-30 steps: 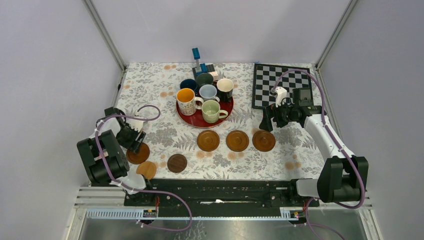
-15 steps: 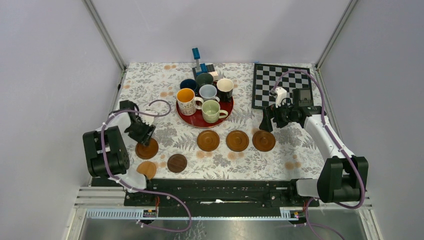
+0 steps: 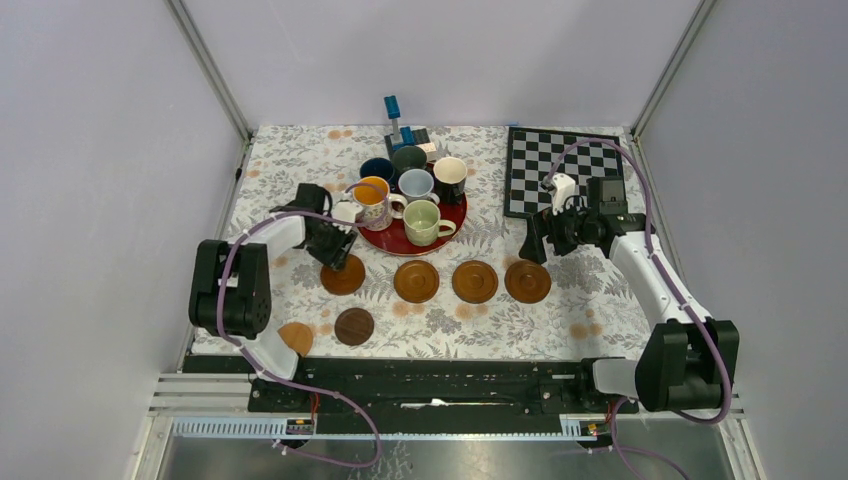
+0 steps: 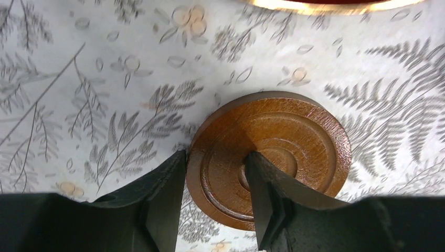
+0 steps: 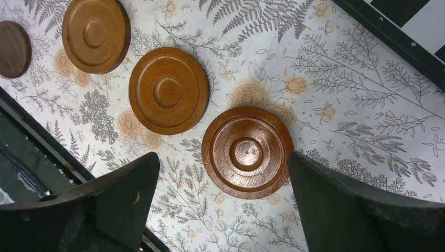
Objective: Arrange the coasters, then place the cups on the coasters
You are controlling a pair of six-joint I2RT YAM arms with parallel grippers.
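The left pincer (image 4: 216, 160) is pinching the near rim of a mid-brown coaster (image 4: 294, 136), one finger sitting outside the edge and the other pressing on the ringed face, the jaws narrowed onto the wood. Whether the disc is resting on the cloth or hanging just above it cannot be told. Seen from above, it is just beside the near-left edge of the red tray (image 3: 392, 243), at the left end of a line with three coasters (image 3: 474, 281). A dark coaster (image 3: 353, 326) and a tan coaster (image 3: 295, 338) are sitting nearer the arms, the tan one at the cloth's edge. Six mugs (image 3: 424, 220) are standing crowded on the tray. The right pincer (image 5: 223, 157) is hanging spread wide above the rightmost disc of the line, holding nothing. A pale cloth printed with grey ferns and orange roses is covering the surface (image 3: 600, 310), a chessboard (image 3: 565, 165) is lying at its far right, and plain grey walls (image 3: 440, 60) with metal posts (image 3: 208, 65) are enclosing it
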